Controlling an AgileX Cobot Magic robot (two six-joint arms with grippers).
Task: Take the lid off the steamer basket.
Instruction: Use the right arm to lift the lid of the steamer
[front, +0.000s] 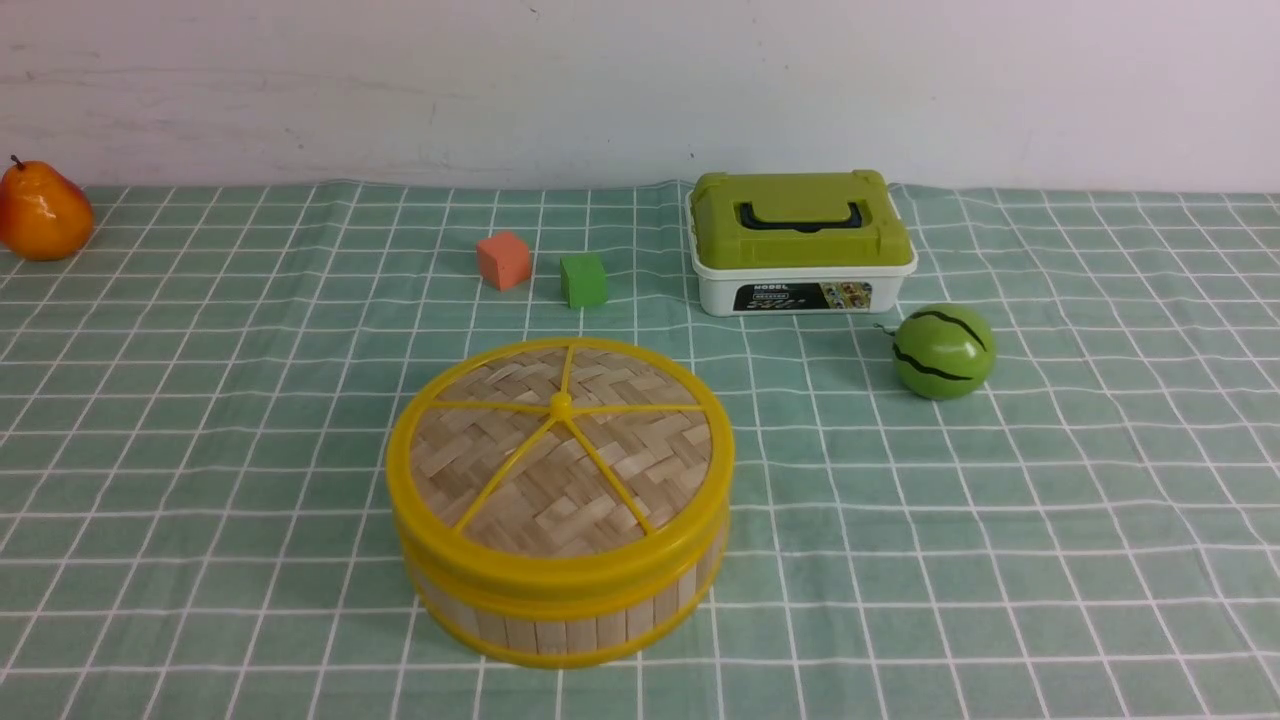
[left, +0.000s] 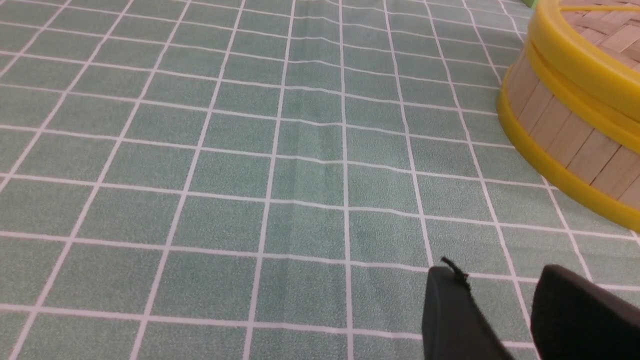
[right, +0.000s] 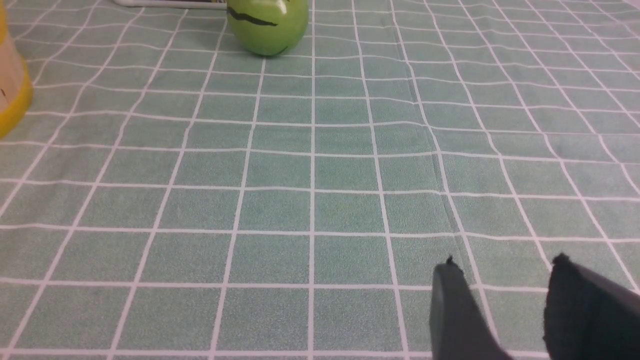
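Both the left gripper (left: 492, 295) and right gripper (right: 507, 295) stood parted and empty, well apart from the lid (front: 590, 480) seated on the steamer basket (front: 580, 636), which a grip too low on the rims could have lifted along with it.

Dark gripper fingers (left: 452, 310), long and tapering (rather blurred), thin black tips

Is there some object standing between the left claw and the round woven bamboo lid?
Nothing visible stands between the open left claw and the round woven bamboo lid with yellow rim; only green checked tablecloth shows beside the basket.
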